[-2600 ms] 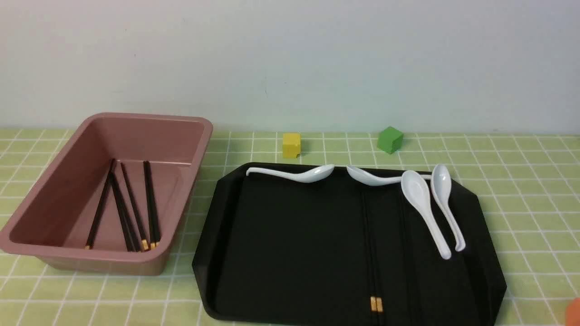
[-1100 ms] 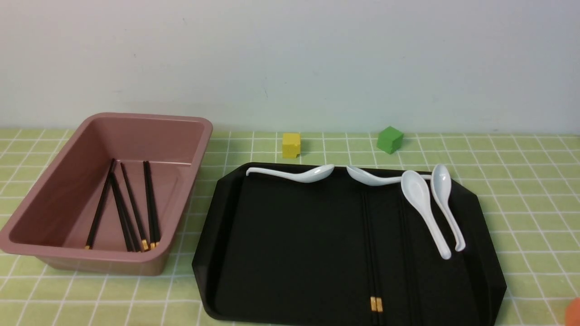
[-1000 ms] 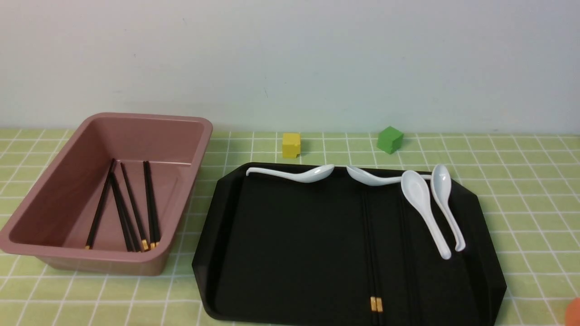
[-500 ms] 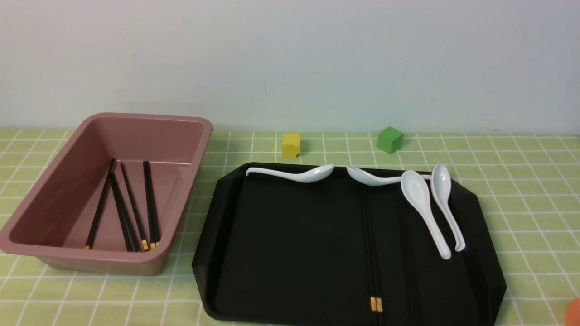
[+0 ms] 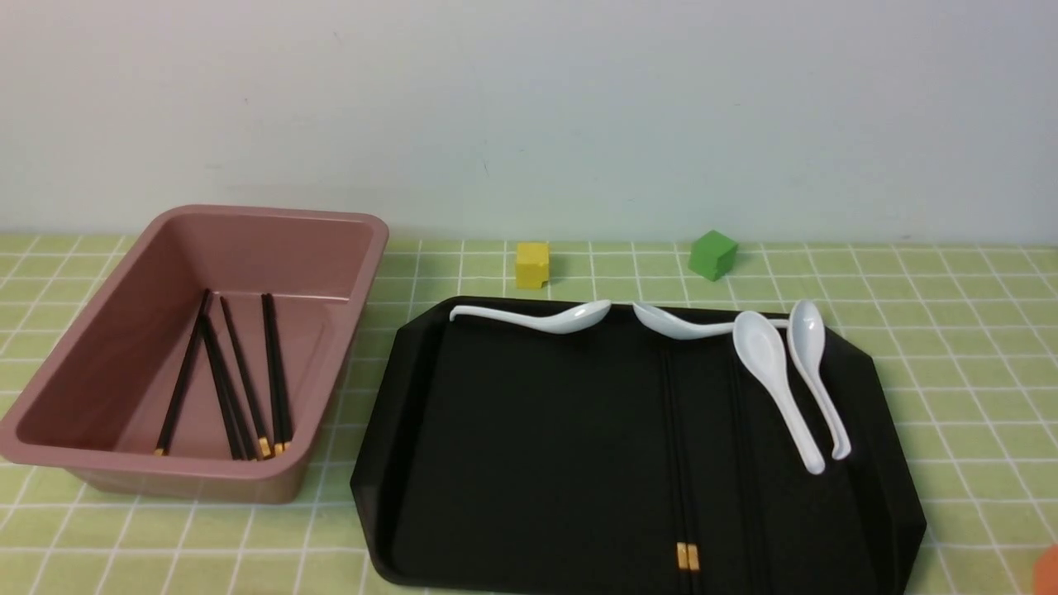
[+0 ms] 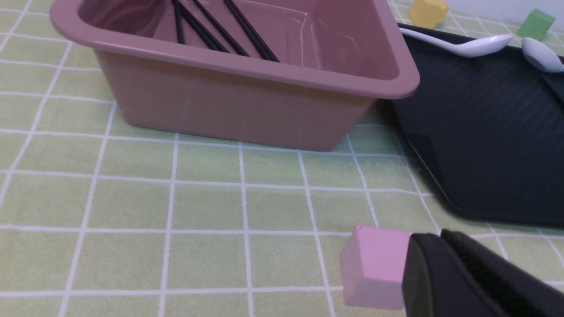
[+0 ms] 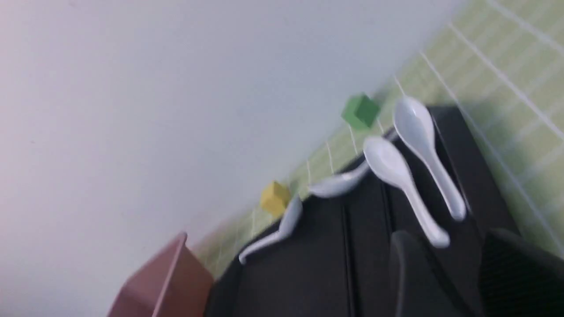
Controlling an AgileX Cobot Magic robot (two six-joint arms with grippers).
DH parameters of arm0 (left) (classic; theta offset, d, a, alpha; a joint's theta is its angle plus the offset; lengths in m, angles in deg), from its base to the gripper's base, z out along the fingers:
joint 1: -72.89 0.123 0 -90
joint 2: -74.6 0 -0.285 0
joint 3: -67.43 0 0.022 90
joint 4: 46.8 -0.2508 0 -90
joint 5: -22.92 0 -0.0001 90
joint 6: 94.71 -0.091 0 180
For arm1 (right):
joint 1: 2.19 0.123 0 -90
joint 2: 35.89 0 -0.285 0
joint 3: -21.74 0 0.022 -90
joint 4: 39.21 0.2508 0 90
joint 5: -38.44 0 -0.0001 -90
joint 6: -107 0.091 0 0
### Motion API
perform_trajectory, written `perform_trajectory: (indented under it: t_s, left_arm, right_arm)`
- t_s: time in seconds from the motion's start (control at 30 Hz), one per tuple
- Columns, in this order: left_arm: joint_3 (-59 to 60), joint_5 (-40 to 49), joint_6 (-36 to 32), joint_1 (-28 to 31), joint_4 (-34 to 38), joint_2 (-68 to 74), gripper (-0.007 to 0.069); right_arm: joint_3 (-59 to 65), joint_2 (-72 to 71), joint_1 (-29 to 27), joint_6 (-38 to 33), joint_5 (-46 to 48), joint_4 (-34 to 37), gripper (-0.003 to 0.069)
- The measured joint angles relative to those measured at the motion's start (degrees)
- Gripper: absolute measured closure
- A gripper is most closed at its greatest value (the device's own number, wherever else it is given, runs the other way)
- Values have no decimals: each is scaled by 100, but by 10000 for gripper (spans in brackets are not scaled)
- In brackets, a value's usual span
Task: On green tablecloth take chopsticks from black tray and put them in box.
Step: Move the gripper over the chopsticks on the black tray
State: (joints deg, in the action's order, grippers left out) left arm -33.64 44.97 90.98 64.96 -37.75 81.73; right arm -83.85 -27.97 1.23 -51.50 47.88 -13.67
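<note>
- Lying lengthwise on the black tray (image 5: 537, 446), one pair of chopsticks (image 5: 679, 463) sits side by side, gold ends toward the robot.
- More dark chopsticks (image 5: 748, 471) lie to the right of that pair on the tray; their near ends are cut off by the front view's edge.
- Several other chopsticks (image 5: 223, 384) rest inside the dusty-pink plastic bin (image 5: 211, 467), at the left of the tray, mostly with gold ends toward the robot.
- The left gripper (image 6: 436, 237) has its fingertips together, over the tablecloth near a pink block (image 6: 379, 266), and grips nothing visible.
- The right gripper (image 7: 449, 240) holds its fingers apart, with nothing clasped between them; its wrist view is blurred.
- Four white soup spoons are on the tray: one (image 5: 537, 318) along the far edge at left, another (image 5: 682, 324) farther right, its handle crossed by the bowl of a third (image 5: 773, 380), and a fourth (image 5: 814, 372) just beside that.
- Beyond the tray, a yellow cube (image 5: 531, 265) and a green cube (image 5: 712, 254) stand on the green gridded tablecloth (image 5: 967, 388), well apart.
- Part of an orange object (image 5: 1046, 570) shows at the front view's right edge.
</note>
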Motion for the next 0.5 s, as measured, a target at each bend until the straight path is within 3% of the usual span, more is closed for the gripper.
perform_trajectory:
  t_s: [0.13,0.27,0.43,0.5]
  left_arm:
    - [0,0,0,0,0,0,595]
    - [0,0,0,0,0,0,595]
    - [0,0,0,0,0,0,595]
    - [0,0,0,0,0,0,595]
  right_arm:
    - [-955,646,0,-718,-86,-376,419]
    - [-1880,1806,0,-1092,669,-801,450]
    - [-2567,4141,0,-1184,2443,-1470,636]
    - [-2653,4748,0,-1191,2672,-1498,663]
